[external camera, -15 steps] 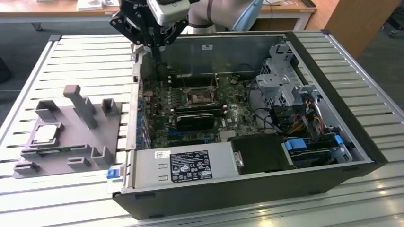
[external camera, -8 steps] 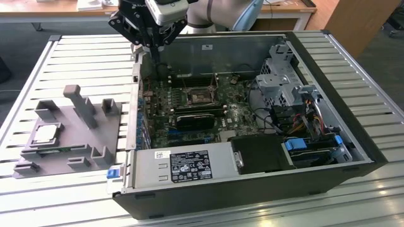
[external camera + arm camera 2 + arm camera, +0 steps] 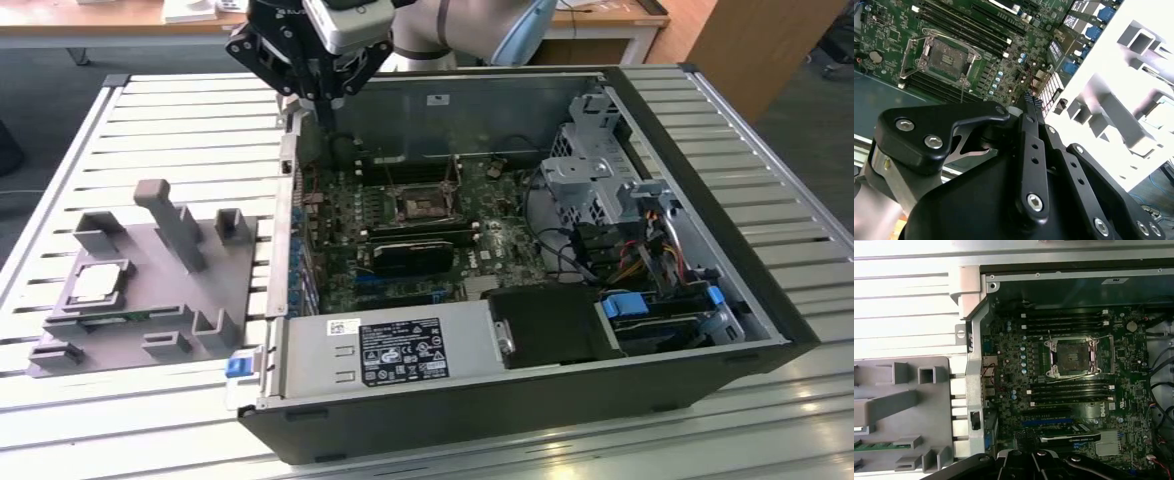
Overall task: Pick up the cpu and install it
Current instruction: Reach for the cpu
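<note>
Holds black metal claw (image 3: 324,103) closed, empty, over black computer case (image 3: 534,405), well apart from silver-grey square cpu (image 3: 100,283) on grey plastic fixture (image 3: 174,235).

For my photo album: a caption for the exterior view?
Robot tool above open computer case; cpu rests on grey fixture.

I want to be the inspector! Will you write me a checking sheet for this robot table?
Surface: slatted metal table, bearing a grey fixture and an open computer case.
Job's things: cpu lying in the fixture; socket shows no chip.
Clutter: nothing seen.
Grippers: gripper shut, holding nothing, over the case's edge.
Cables: coloured wires inside the case.
Surroundings: wooden desk behind the table.
</note>
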`<state>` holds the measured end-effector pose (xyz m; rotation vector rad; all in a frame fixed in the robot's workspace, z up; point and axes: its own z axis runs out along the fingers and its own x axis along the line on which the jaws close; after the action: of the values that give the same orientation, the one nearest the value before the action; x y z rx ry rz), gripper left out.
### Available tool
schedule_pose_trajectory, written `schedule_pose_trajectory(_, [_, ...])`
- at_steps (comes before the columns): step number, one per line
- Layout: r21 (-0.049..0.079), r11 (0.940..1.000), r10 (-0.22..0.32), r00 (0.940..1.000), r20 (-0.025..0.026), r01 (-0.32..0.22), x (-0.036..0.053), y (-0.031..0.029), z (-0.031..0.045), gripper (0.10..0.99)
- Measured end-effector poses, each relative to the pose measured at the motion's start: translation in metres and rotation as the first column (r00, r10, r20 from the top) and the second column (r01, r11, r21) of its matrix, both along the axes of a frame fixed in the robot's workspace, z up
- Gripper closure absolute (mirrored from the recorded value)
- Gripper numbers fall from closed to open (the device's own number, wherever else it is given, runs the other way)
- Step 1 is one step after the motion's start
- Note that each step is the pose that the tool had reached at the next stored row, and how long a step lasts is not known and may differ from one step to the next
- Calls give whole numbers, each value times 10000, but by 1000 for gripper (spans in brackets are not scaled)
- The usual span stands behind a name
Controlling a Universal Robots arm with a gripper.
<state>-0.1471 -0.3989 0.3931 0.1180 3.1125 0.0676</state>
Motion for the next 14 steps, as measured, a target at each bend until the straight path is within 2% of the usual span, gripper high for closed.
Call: schedule_pose_trajectory(14, [0, 10000, 0, 10000, 1, 0, -35, 0, -2, 980])
